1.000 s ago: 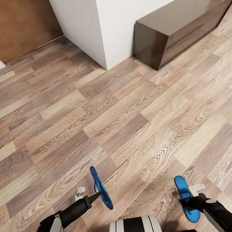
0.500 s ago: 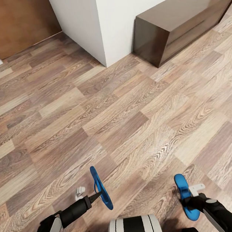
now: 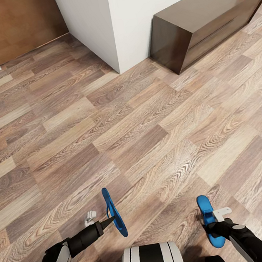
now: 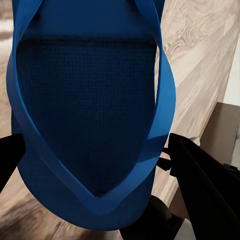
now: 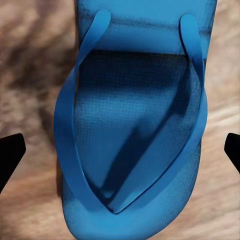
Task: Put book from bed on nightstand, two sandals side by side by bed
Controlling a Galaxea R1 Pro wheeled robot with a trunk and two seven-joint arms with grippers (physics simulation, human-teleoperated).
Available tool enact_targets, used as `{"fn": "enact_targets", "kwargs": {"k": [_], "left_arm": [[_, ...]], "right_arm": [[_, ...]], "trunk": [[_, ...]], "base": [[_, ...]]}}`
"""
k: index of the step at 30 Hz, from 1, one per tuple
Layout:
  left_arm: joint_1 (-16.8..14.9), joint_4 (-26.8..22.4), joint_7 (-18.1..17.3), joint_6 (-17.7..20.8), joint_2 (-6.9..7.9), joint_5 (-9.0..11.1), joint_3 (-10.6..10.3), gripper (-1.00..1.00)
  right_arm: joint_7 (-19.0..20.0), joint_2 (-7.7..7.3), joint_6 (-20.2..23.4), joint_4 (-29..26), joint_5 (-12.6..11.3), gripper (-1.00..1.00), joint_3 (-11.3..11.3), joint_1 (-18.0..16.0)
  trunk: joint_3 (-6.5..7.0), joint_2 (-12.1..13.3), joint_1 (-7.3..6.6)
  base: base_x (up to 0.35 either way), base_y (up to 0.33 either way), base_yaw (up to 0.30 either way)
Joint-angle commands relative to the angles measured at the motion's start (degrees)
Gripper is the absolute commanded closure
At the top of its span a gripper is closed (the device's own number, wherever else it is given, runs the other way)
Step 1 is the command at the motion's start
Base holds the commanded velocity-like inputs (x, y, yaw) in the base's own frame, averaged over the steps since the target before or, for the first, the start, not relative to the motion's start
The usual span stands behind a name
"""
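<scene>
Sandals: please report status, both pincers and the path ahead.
Left pincer shut on left sandal. Right pincer shut on right sandal. Dark bench and wall corner ahead.

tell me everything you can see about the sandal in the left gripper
The left sandal is a bright blue flip-flop with a thin flat sole, finely textured on its footbed, and a V-shaped strap of the same blue that looks rubbery. It is held off the wood-plank floor, turned on edge so it looks narrow from the head view. The left gripper is shut on it; its dark fingers flank the sole. Nothing else touches it.
</scene>
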Motion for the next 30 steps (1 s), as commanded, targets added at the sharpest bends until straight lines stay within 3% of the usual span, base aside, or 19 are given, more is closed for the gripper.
{"fn": "enact_targets", "kwargs": {"k": [1, 8, 30], "left_arm": [[0.0, 0.0, -0.04, 0.4, -0.01, 0.29, 0.03, 1.0], [0.0, 0.0, -0.04, 0.4, -0.04, 0.29, 0.02, 1.0], [0.0, 0.0, -0.04, 0.4, -0.08, 0.29, 0.02, 1.0]], "right_arm": [[-0.05, -0.07, 0.3, -0.1, -0.37, -1.0, 0.22, -0.01], [-0.05, -0.07, 0.3, -0.09, -0.39, -1.0, 0.22, -0.01], [-0.05, -0.08, 0.3, -0.09, -0.39, -1.0, 0.22, -0.01]], "trunk": [[-0.03, -0.01, -0.01], [-1.14, -0.08, 0.12], [-1.14, -0.08, 0.12]], "base": [[0.0, 0.0, 0.0], [0.0, 0.0, 0.0], [0.0, 0.0, 0.0]]}}
